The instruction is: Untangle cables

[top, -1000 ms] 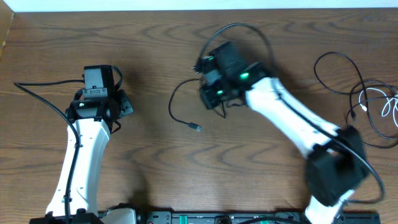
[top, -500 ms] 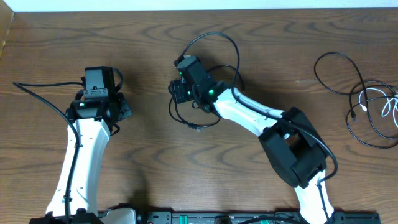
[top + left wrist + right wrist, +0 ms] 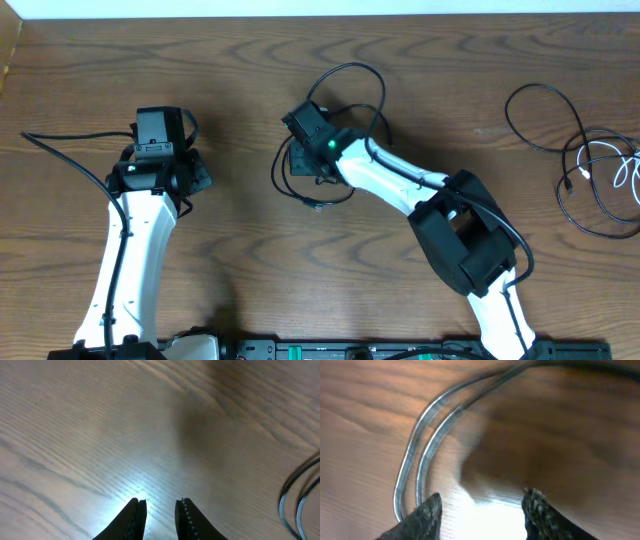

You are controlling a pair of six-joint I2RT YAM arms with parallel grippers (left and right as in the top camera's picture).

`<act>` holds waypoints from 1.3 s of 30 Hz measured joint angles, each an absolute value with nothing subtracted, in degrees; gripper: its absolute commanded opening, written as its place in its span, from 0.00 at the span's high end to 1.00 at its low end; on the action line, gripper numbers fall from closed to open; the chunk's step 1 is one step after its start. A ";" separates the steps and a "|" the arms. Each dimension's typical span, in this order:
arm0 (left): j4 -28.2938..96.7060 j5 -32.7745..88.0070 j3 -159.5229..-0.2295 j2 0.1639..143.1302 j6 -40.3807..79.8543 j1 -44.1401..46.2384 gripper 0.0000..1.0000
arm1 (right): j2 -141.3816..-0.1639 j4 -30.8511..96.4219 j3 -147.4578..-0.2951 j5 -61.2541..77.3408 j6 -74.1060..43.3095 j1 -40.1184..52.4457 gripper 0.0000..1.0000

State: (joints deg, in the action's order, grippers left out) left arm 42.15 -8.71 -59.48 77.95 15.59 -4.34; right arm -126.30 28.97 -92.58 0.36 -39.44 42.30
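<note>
One black cable (image 3: 352, 77) lies in a loose loop at the table's middle, its plug end (image 3: 317, 207) toward the front. My right gripper (image 3: 303, 125) hangs over the loop's left part, open with nothing between its fingers. In the right wrist view two strands of that cable (image 3: 427, 435) curve past the left fingertip (image 3: 431, 507) of the right gripper (image 3: 484, 496). The other cables (image 3: 590, 170), black ones with a white one (image 3: 625, 172), lie tangled at the far right. My left gripper (image 3: 160, 140) is at the left over bare wood, and the left gripper (image 3: 160, 504) has its jaws slightly apart and empty.
The left arm's own thick black cable (image 3: 65, 150) trails off to the left. A dark cord (image 3: 295, 502) shows at the right edge of the left wrist view; I cannot tell which it is. The table's back edge (image 3: 320, 14) runs along the top.
The right arm swung left, dragging the black cable's loop toward the middle. Its jaws then opened and let the cable go. The left arm has not moved.
</note>
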 measured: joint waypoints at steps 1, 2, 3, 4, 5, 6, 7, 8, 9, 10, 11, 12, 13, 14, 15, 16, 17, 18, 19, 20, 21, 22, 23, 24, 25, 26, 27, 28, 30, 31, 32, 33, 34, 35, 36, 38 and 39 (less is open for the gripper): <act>41.36 -8.47 -59.48 77.95 15.62 -4.34 0.73 | -126.50 32.23 -94.59 0.40 -38.94 42.00 0.47; 40.88 -8.08 -59.48 77.95 15.62 -4.34 0.71 | -126.65 36.21 -97.97 0.40 -38.24 41.34 0.44; 40.71 -7.94 -59.48 77.95 15.62 -4.34 0.70 | -126.72 40.01 -100.95 0.58 -37.67 40.93 0.42; 40.49 -7.79 -59.48 77.95 15.66 -4.34 0.70 | -126.74 44.03 -104.07 1.02 -36.82 40.51 0.37; 40.05 -7.27 -59.48 77.95 15.59 -4.34 0.69 | -126.74 47.62 -107.04 1.15 -35.92 40.21 0.35; 38.94 -5.48 -59.48 77.95 15.09 -4.34 0.68 | -126.69 51.29 -110.37 1.26 -34.72 39.88 0.33; 37.82 -3.70 -59.46 77.95 14.50 -4.34 0.66 | -126.72 55.22 -113.19 1.19 -33.67 39.59 0.33; 35.83 -0.19 -59.46 78.08 13.50 -4.34 0.66 | -126.67 59.88 -116.62 0.62 -32.53 39.18 0.33; 34.02 2.52 -59.44 78.35 13.10 -4.27 0.66 | -126.72 65.17 -120.29 0.01 -31.70 38.57 0.34; 32.03 4.64 -59.44 78.85 12.73 -4.23 0.66 | -126.72 67.94 -121.73 -0.43 -31.42 38.06 0.34; 30.26 6.94 -59.44 79.88 12.27 -3.99 0.68 | -126.72 71.33 -124.05 -1.04 -31.09 37.21 0.34; 28.01 8.91 -59.44 81.69 11.97 -3.66 0.75 | -126.72 76.29 -127.50 -2.39 -30.72 35.03 0.32; 26.98 9.78 -59.44 82.91 11.86 -3.40 0.79 | -126.69 78.52 -129.16 -3.36 -30.57 33.58 0.31; 26.28 10.31 -59.44 84.03 12.01 -3.18 0.85 | -126.69 80.88 -130.76 -3.90 -30.46 32.32 0.31; 24.67 11.25 -59.44 86.08 11.57 -2.61 0.87 | -126.69 84.73 -133.19 -5.08 -30.02 29.63 0.30; 23.46 12.01 -59.44 87.85 11.38 -2.07 0.89 | -126.69 85.95 -134.32 -5.45 -29.69 28.40 0.30; 22.79 12.56 -59.44 89.27 11.57 -1.54 0.90 | -126.69 88.03 -136.00 -5.98 -29.02 26.39 0.30; 21.19 13.45 -59.44 91.13 11.55 -0.75 0.92 | -126.69 90.35 -137.45 -6.42 -28.16 24.40 0.30; 19.70 13.98 -59.44 92.95 11.55 0.21 0.92 | -126.69 92.82 -139.20 -7.09 -27.05 21.89 0.32; 18.92 14.33 -59.44 94.02 11.53 0.84 0.92 | -126.69 93.95 -140.07 -7.27 -26.46 20.88 0.37; 17.39 14.59 -59.44 95.15 11.55 1.65 0.92 | -126.69 95.55 -140.73 -7.35 -25.80 19.86 0.39; 14.72 14.94 -59.44 97.17 11.55 2.94 0.92 | -126.69 97.17 -141.69 -7.38 -23.97 18.00 0.39; 14.13 15.14 -59.44 98.19 11.55 3.66 0.92 | -126.69 97.06 -141.95 -7.25 -22.79 17.19 0.39; 12.99 15.18 -59.44 99.33 11.55 4.49 0.92 | -126.67 97.10 -142.02 -6.15 -21.56 16.10 0.39; 11.49 15.16 -59.44 100.51 11.53 5.28 0.92 | -126.65 97.10 -142.04 -5.78 -21.10 15.75 0.39; 10.61 15.18 -59.46 101.75 11.55 6.09 0.92 | -126.48 97.08 -142.02 -5.13 -20.29 14.79 0.39; 10.07 15.18 -59.46 102.96 11.55 6.90 0.92 | -126.19 97.12 -142.02 -4.67 -19.73 13.74 0.39; 9.72 15.16 -59.46 104.12 11.53 7.73 0.92 | -125.84 97.08 -142.04 -4.43 -19.40 13.08 0.39; 9.32 14.70 -59.46 105.82 11.53 9.15 0.92 | -124.55 97.14 -142.04 -4.16 -18.59 11.38 0.40; 9.15 14.39 -59.46 106.52 11.55 9.80 0.92 | -123.63 97.14 -142.04 -4.03 -18.26 10.41 0.40; 9.10 13.78 -59.46 107.28 11.53 10.61 0.92 | -122.72 97.14 -142.04 -3.97 -17.91 9.61 0.40; 9.04 13.28 -59.46 108.09 11.53 11.51 0.92 | -121.69 97.19 -142.04 -3.84 -17.69 8.80 0.40; 8.71 13.06 -59.51 108.44 11.53 12.29 0.92 | -120.57 97.19 -142.04 -3.77 -17.34 7.97 0.40; 8.73 12.95 -59.51 108.47 11.53 13.04 0.92 | -119.83 97.21 -142.06 -3.75 -17.17 7.40 0.40; 8.86 12.95 -59.51 108.47 11.53 13.87 0.92 | -119.24 97.21 -142.15 -3.68 -16.95 6.85 0.40; 9.15 12.93 -59.53 108.47 11.53 15.53 0.92 | -118.69 97.21 -142.21 -3.64 -16.75 6.00 0.40; 9.50 12.82 -59.61 108.47 11.53 16.49 0.92 | -118.56 97.21 -142.30 -3.64 -16.67 5.52 0.40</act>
